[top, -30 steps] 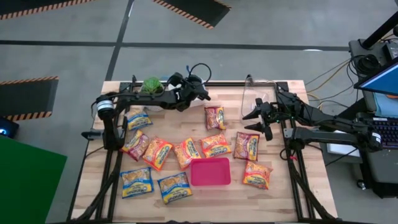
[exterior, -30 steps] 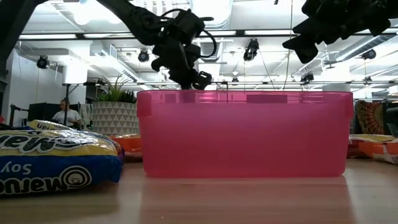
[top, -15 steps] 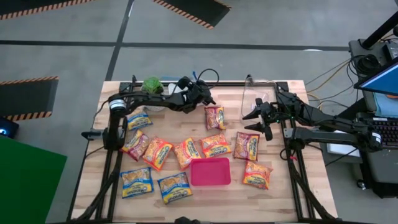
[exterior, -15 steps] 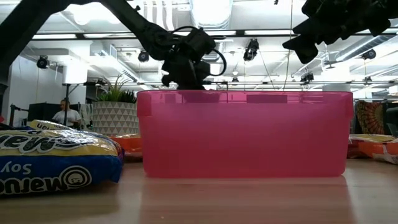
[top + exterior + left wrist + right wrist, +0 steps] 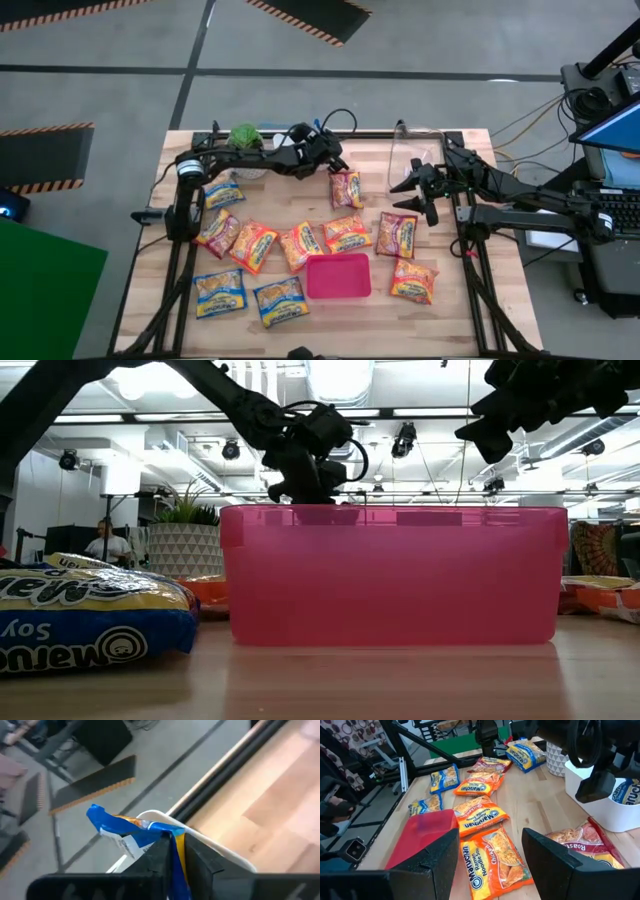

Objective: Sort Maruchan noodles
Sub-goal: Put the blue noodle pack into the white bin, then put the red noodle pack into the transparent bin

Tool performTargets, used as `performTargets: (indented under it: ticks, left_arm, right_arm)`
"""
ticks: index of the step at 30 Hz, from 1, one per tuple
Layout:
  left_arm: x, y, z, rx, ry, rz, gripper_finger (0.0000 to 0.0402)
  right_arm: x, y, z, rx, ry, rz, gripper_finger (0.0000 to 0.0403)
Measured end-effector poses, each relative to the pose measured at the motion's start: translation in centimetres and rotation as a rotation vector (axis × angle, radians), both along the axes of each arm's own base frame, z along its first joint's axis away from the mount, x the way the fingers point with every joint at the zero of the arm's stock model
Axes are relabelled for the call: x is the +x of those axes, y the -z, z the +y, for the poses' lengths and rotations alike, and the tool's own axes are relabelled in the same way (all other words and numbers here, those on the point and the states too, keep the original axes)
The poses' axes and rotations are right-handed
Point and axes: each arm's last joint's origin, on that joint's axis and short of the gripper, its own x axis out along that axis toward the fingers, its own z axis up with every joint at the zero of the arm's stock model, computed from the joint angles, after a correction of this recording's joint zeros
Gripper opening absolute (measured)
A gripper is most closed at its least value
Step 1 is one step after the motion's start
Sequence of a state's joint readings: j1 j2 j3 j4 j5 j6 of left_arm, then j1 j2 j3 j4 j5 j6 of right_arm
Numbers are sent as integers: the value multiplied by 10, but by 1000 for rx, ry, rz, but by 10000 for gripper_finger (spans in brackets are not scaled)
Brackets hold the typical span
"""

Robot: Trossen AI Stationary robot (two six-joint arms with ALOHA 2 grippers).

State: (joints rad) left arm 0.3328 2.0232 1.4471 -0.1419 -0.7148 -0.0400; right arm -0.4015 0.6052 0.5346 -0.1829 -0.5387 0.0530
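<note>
Pinching a blue-and-yellow crinkly plastic noodle packet (image 5: 131,831) between nearly closed jaws, your left gripper (image 5: 172,851) hovers over the white plastic bin (image 5: 210,845) at the table's far edge; right gripper (image 5: 420,190) waits, jaws spread.

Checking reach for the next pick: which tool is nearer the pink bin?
Right, narrowly. The right tool hovers up-right of the pink bin; the left tool sits farther off, directly beyond it by the table's far edge.
</note>
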Motion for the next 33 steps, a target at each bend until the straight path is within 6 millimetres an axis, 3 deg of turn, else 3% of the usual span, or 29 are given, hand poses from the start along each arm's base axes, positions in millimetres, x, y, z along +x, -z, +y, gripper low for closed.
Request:
performTargets:
  ticks: [10, 17, 21, 25, 33]
  left_arm:
    - [5, -13, 1, -19, 25, -31, 160]
    - [12, -43, -14, -20, 72, 31, 190]
    - [14, -66, -40, 7, 117, 109, 189]
    - [10, -85, -79, 23, 195, 158, 186]
    - [-14, -88, -162, -4, 389, 295, 175]
  right_arm:
    - [0, 0, 0, 17, 5, 3, 206]
    - [0, 0, 0, 50, 15, 8, 206]
    - [0, 0, 0, 80, 24, 13, 206]
    - [0, 1, 0, 135, 38, 29, 205]
    - [0, 13, 2, 201, 100, 97, 205]
